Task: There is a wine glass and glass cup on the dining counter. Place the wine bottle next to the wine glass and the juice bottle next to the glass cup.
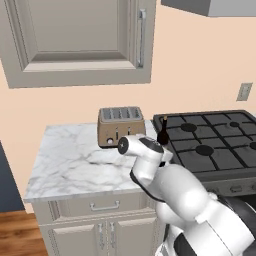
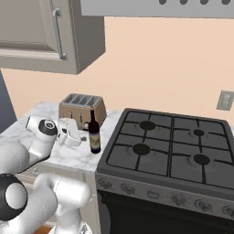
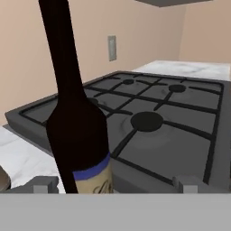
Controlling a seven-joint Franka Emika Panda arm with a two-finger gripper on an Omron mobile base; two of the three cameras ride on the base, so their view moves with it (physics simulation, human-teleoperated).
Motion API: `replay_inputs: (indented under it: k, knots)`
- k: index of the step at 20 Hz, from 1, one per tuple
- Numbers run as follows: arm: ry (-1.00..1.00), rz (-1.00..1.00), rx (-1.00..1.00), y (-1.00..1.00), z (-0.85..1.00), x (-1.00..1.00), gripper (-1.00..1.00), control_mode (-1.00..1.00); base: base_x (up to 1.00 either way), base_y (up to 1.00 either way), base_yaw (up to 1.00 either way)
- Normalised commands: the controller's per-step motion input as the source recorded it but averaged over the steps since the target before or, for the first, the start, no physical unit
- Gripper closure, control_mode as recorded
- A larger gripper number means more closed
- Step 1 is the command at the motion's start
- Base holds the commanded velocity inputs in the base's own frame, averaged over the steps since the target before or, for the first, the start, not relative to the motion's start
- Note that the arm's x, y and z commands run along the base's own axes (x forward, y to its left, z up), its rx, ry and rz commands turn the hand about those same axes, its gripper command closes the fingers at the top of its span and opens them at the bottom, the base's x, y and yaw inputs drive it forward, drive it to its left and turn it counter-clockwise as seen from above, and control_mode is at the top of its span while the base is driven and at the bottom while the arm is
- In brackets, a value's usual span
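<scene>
Small marble counter (image 1: 70,160) under a beige wall cabinet (image 1: 80,40), with a toaster (image 1: 121,126) at its back and a black gas stove (image 2: 169,146) butted against its side; peach wall behind, with a switch plate (image 2: 224,100) above the stove

Task status, judged from present layout: nothing delivered yet. Wine bottle (image 2: 94,133) upright on the counter, just beside the stove edge and in front of the toaster, not lifted. Carry to the dining counter and placement next to the wine glass outstanding; same for the juice bottle and the glass cup. Step in hand: approach for the first pick

Gripper (image 2: 80,137) level with the bottle body, on the side away from the stove, pointed at it. Jaws wide apart, nothing gripped between them. In the hand view, bottle close ahead and left of centre, between the fingertips (image 3: 43,185) and nearer the left one, not touching either; a sideways correction probably needed before closing

Wine bottle appearance: tall, almost black, opaque; rounded shoulders narrowing to a long slim neck with a small light top; blue band above a pale label with dark script low on the body. Smooth, cylindrical, narrow-based, so liable to tip if nudged high; grip on the body below the shoulder advisable
</scene>
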Motion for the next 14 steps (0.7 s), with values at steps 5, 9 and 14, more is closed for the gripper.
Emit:
replay_inputs:
  k: [5, 9, 14]
  knots:
    - [0.00, 0.00, 0.00, 0.00, -0.12, 0.14, -1.00, -1.00, 0.00, 0.00, 0.00]
    - [0.00, 0.00, 0.00, -0.05, -0.12, 0.13, -1.00, -1.00, 0.00, 0.00, 0.00]
    - [0.00, 0.00, 0.00, -0.07, -0.13, 0.12, -1.00, -1.00, 0.00, 0.00, 0.00]
